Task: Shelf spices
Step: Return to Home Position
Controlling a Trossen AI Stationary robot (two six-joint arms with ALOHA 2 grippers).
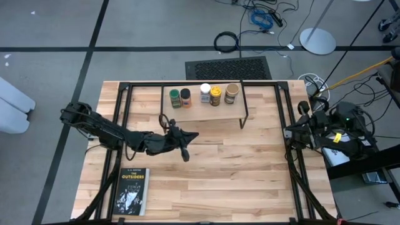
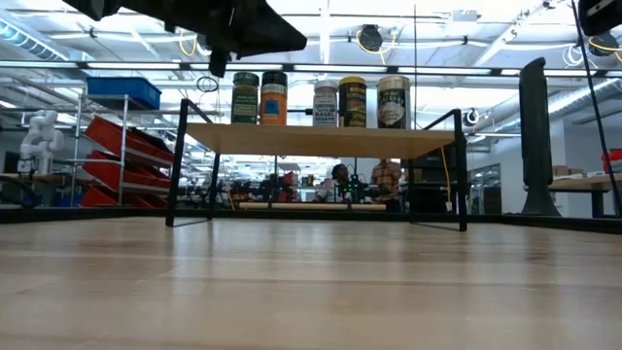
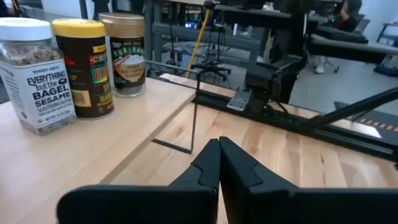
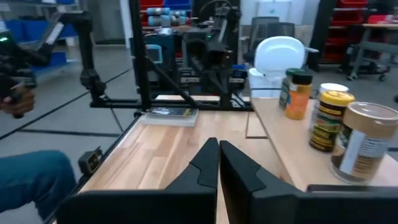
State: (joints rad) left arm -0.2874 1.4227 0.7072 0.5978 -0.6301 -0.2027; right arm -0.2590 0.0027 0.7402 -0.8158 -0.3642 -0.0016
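On the left gripper [image 3: 219, 148] the two dark, matte, wedge-shaped fingers are pressed tip to tip, nothing between them. It hangs above the table [image 1: 250, 169], just in front of the shelf [image 1: 209, 114], pointing toward the right side; its arm stretches low and nearly straight from the left edge. Over to the right gripper [image 4: 219, 149]: fingers likewise pinched together and empty, arm folded tight at the table's right edge, facing inward.

Now the shelf: a pale, smooth wooden plank on thin black wire legs, standing at the far side of the striped butcher-block top. All five small round jars are up on it, upright in one row: the green-lidded jar [image 1: 174, 98], the black-lidded jar [image 1: 185, 97] with its orange body, the white-lidded jar [image 1: 205, 93], the yellow-lidded jar [image 1: 215, 95] and the tan-lidded jar [image 1: 232, 93]. The white-lidded one reads "Trader Joe's Everything but the Bagel Sesame". Near the front left corner lies a dark book [image 1: 131, 191], cover reading "The Outsiders".
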